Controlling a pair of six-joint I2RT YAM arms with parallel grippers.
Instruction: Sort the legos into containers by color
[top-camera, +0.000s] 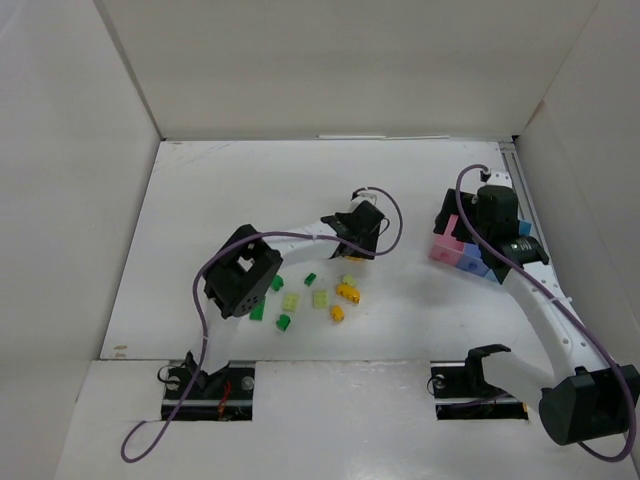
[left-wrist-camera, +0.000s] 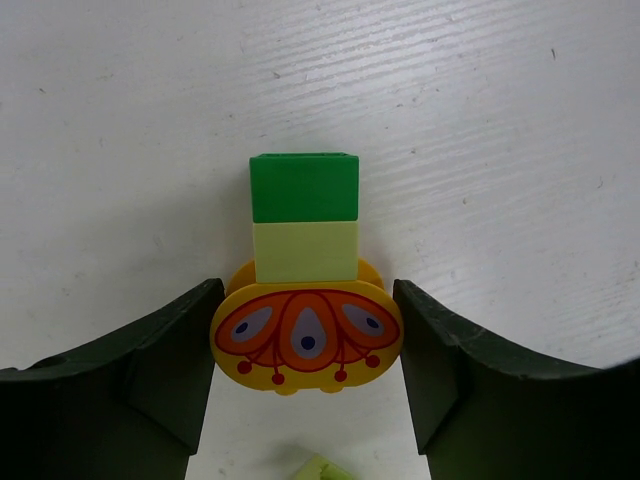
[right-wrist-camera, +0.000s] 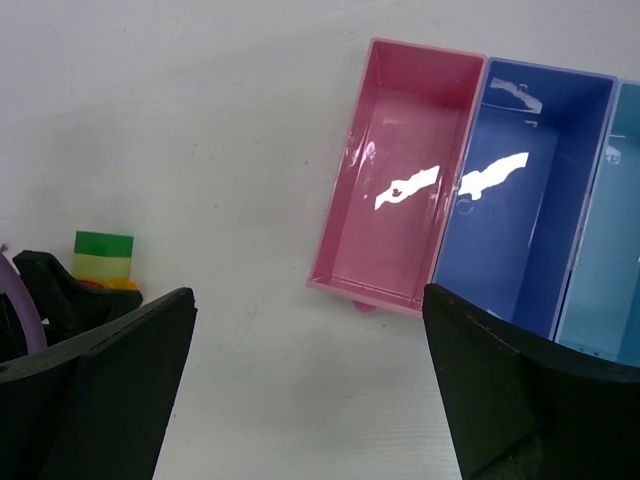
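Note:
My left gripper (left-wrist-camera: 308, 292) is shut on a round orange-yellow piece (left-wrist-camera: 306, 340) with a printed pattern. A pale yellow-green brick (left-wrist-camera: 305, 251) and a dark green brick (left-wrist-camera: 304, 187) are stacked on that piece. The stack also shows in the right wrist view (right-wrist-camera: 103, 258). In the top view the left gripper (top-camera: 352, 250) is at the far side of the loose legos (top-camera: 320, 298). My right gripper (right-wrist-camera: 308, 295) is open and empty over the table, just short of the pink bin (right-wrist-camera: 400, 200). The dark blue bin (right-wrist-camera: 520, 190) and the light blue bin (right-wrist-camera: 605, 230) adjoin it. The visible parts of the bins are empty.
Several green, pale and orange-yellow bricks lie between the arms, among them an orange one (top-camera: 347, 292) and a green one (top-camera: 283, 322). The bin row (top-camera: 447, 250) sits at the right, under my right arm. White walls (top-camera: 330, 70) enclose the table on three sides.

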